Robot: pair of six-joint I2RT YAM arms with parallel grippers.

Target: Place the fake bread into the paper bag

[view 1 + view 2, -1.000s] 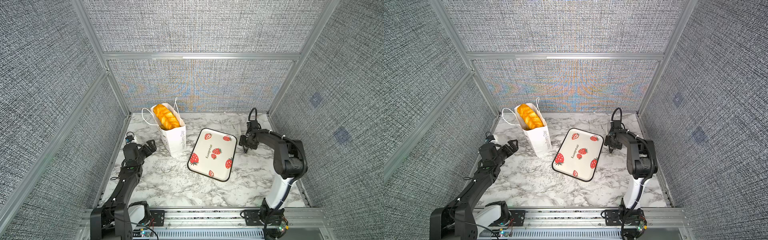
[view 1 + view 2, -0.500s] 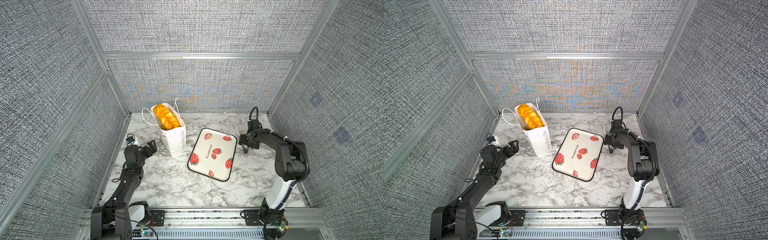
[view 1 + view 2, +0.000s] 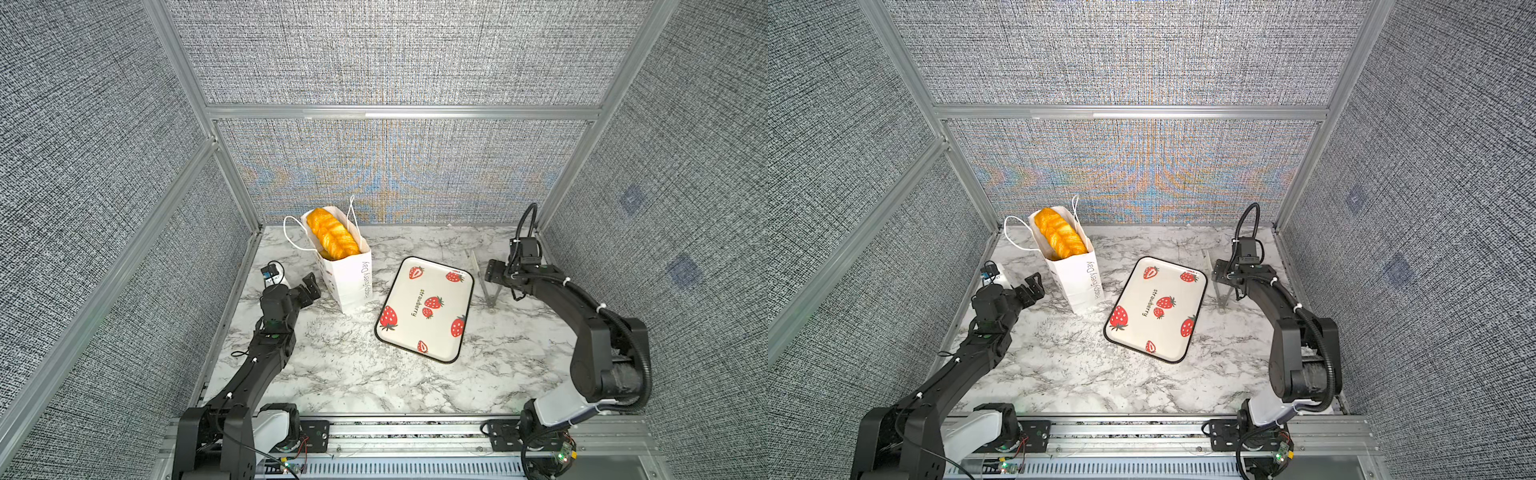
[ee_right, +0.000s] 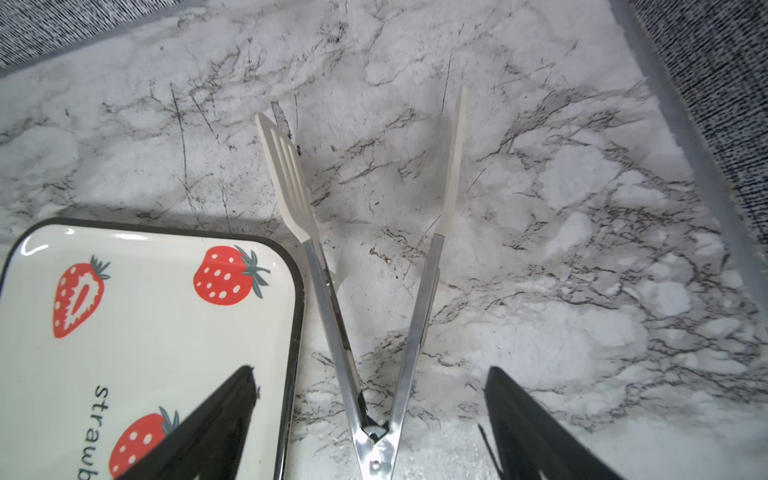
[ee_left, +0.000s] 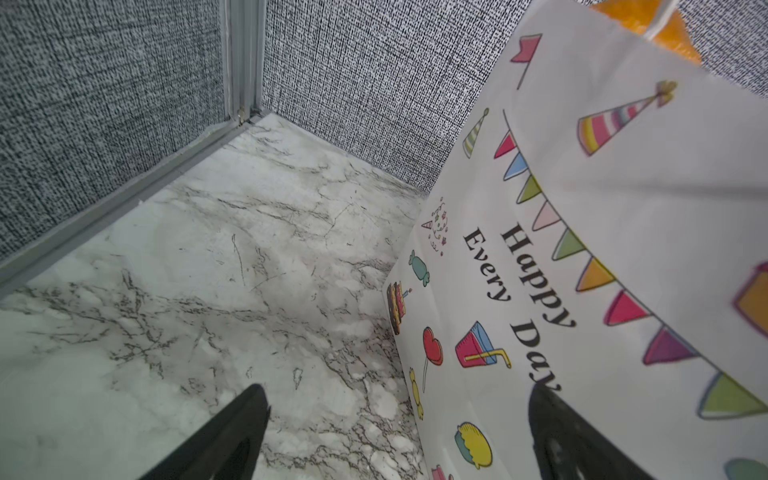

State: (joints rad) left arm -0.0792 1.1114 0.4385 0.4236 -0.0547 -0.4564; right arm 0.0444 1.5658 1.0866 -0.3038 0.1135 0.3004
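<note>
Looking at the fake bread [image 3: 332,237] first: only one long braided golden piece shows. It sits in the mouth of the paper bag [image 3: 351,282], top end above the rim in both top views. Its long axis runs along the mouth's long side, one end pointing to the back wall, other end toward the tray side. Can't tell how steeply it leans inside. Bag stands upright on the table [image 3: 353,374].

L gripper [image 3: 311,286] is the near one. The bag wall is just beyond its fingertips, nearer one finger than the other, close but I judge not touching. Jaws spread fully, nothing in them. Bread is up and past this gripper, axis running away from it.

R gripper [image 4: 370,370] is well apart from the bag, w/ the tray [image 3: 436,286] between. Jaws wide apart, nothing held. Tongs [image 4: 328,299] lie flat on the table below and between its fingers, untouched. Their arms are sprung open, tips pointing away from the gripper, one arm just beside the tray rim. No bread on tray or table.

Judgement: nothing left to bag afaict, so the task looks done. Any next move turns on L arm clearing the bag wall, since a sideways nudge could tip a tall narrow bag.
</note>
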